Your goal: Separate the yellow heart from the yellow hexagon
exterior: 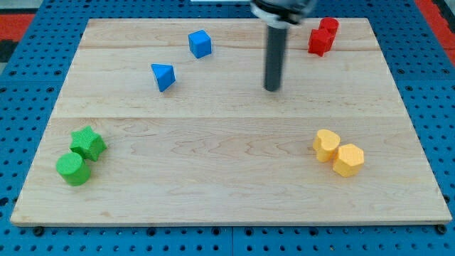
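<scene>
The yellow heart (327,144) lies at the view's lower right, touching the yellow hexagon (349,159), which sits just right of and below it. My tip (273,89) is the lower end of the dark rod in the upper middle of the board. It stands well above and to the left of the yellow pair, touching no block.
A blue cube (200,43) and a blue triangular block (163,76) lie at the upper left. Two red blocks (323,36) sit together at the upper right. A green star (88,143) and a green cylinder (73,168) touch at the lower left. The wooden board (213,185) rests on a blue pegboard.
</scene>
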Action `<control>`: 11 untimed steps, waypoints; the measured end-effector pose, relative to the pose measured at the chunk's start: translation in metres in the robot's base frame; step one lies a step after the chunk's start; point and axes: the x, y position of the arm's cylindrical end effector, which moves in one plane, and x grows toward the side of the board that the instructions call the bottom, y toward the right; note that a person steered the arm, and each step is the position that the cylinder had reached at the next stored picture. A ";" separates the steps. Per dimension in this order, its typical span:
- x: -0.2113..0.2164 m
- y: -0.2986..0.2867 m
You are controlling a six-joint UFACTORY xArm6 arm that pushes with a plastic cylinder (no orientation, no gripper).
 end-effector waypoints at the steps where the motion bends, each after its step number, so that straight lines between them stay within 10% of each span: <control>1: 0.025 0.071; 11: 0.123 0.047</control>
